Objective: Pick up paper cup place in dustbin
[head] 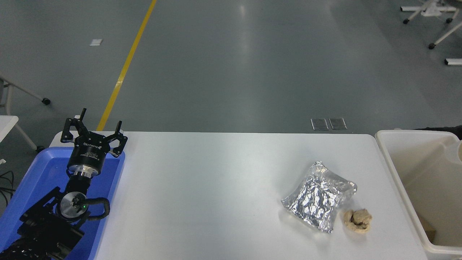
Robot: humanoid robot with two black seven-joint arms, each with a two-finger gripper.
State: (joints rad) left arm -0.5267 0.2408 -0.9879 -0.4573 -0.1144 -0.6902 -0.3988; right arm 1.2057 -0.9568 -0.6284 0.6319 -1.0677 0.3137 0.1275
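The cup [456, 152] shows only as a pale curved sliver at the picture's right edge, over the far right part of the bin [404, 169], which stands off the bench's right edge. Whether it is upright or tilted cannot be told. A dark strip just beyond the bin's far rim is probably the right arm [444, 128]; its gripper is out of view, so its fingers cannot be judged. That arm is far nearer. The left gripper [101, 121], fingers spread, is parked over the tray [39, 169] at the left edge.
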